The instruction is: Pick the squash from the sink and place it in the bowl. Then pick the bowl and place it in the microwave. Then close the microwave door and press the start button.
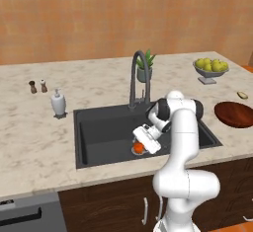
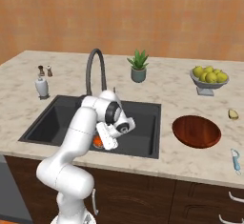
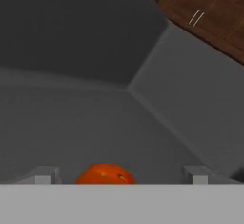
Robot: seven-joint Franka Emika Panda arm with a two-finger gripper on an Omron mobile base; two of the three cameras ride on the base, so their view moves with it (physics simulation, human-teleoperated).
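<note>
Orange squash [image 3: 106,174] sits right between your gripper's [image 3: 119,175] two fingertips in the hand view, at 6 o'clock, closer to the left fingertip [image 3: 44,174] than the right one. Jaws are spread about as wide as they go and they've got hold of nothing; the squash just lies on the floor of the sink [image 1: 99,127] between them, and you can't tell if either tip touches it.

From the left base view the squash [image 1: 139,147] peeks out under the hand, roughly 6 o'clock from the faucet [image 1: 137,78], near the front wall of the basin. In the right base view you get most of the squash, between the arm and the hand.

That right view gives you stuff the left one doesn't: a small blue-and-white tool [image 2: 236,161] at the counter edge, about 4 o'clock from the bowl [image 2: 196,131], and the whole bowl rather than a cropped one. The left view gives you a grey appliance front [image 1: 29,213] at the bottom left corner.

Count-wise: one squash, one reddish-brown bowl, one pedestal dish of yellow-green fruit [image 2: 208,77], one potted plant [image 2: 138,66], one soap dispenser [image 1: 59,102], two little shakers [image 1: 38,86], and one small pale item [image 2: 233,114] at 2 o'clock from the bowl.
</note>
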